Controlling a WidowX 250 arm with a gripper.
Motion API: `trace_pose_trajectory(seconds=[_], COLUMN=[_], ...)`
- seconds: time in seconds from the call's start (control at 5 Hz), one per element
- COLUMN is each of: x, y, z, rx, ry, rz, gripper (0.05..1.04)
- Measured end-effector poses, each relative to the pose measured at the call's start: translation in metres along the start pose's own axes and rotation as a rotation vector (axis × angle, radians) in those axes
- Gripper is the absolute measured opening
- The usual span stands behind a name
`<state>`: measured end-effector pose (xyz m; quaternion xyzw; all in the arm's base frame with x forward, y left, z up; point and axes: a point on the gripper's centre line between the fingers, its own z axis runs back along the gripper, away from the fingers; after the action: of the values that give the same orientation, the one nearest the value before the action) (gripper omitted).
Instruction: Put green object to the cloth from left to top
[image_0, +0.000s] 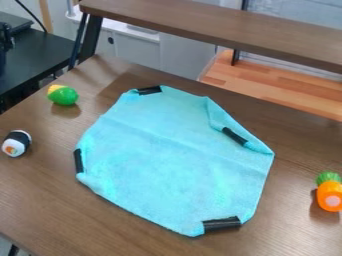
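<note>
- Cam view: part of blk tool (6, 38) at L edge, up high; open, closed or gripping, can't tell.
- Nearest tool, below it in view: blk side tbl (40, 56), w/ cable (32, 14) above.
- R of tool & lower: green toy (64, 95) w/ yellow end, on brown tbl (40, 200), nr cloth's upper L edge, not touching.
- Farther R of tool: light blue cloth (174, 160), edges uneven, 4 blk strips (222, 224) round rim.
- Straight below tool: toy sushi roll (17, 143), on brown tbl.
- Farthest from tool, lower R: toy carrot (330, 195), green top.
- Across from tool, behind brown tbl: brown shelf (200, 26) on blk legs, pale cabinets (137, 49), lighter wood surface (274, 89).
</note>
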<state>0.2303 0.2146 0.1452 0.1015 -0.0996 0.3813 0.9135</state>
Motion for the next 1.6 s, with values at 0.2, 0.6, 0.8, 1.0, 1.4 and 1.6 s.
trace_pose_trajectory(seconds=[0.2, 0.6, 0.8, 1.0, 1.4, 1.6], x=[-0.003, 0.047, 0.069, 0.088, 0.103, 0.107], y=[-0.001, -0.023, -0.038, -0.052, -0.065, -0.081], z=[-0.01, -0.05, -0.065, -0.07, -0.094, -0.104], rx=[-0.001, -0.035, -0.097, -0.194, -0.218, -0.182], ry=[0.04, 0.155, 0.168, 0.071, -0.156, -0.18], rz=[0.006, 0.17, 0.234, 0.307, 0.45, 0.502], gripper=[1.001, 1.001, 1.001, 1.001, 1.001, 1.001])
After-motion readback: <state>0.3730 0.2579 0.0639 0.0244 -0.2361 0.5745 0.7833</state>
